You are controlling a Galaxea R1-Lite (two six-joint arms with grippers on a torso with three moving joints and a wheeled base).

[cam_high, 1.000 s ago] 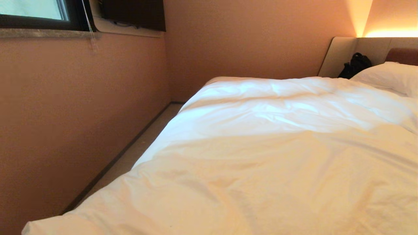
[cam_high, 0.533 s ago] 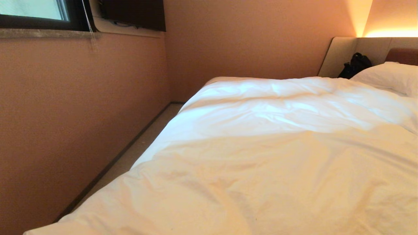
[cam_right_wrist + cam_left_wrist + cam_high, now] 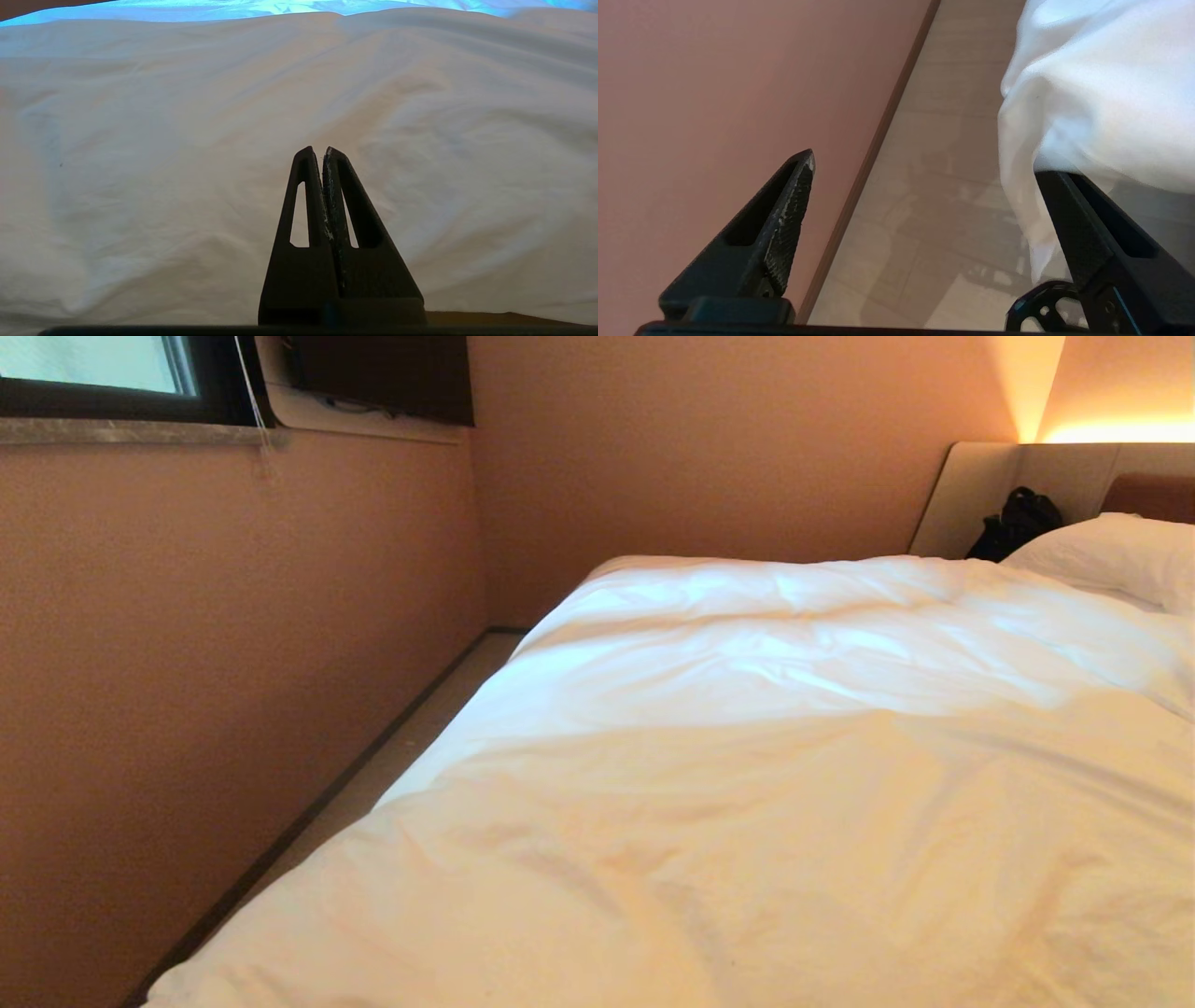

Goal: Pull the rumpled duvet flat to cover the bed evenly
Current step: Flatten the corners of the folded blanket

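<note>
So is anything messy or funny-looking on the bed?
A little. The duvet is spread over the bed but has wrinkles and soft folds. A black bag leans against the headboard beside the pillow, an odd spot for it. Nothing looks spilled or broken.

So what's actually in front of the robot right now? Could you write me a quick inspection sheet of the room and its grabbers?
Surface: bed, almost wholly covered in white; one far corner shows bare.
Job's things: duvet, spread wide, soft wrinkles, edge hanging over the wall side.
Clutter: black bag against the headboard, next to a pillow.
Grippers: left gripper open beside the hanging duvet edge, one finger against the cloth, nothing clamped; right gripper shut, empty, parked above the duvet.
Cables: thin blind cord at the window.
Surroundings: pink wall, narrow floor strip.
</note>
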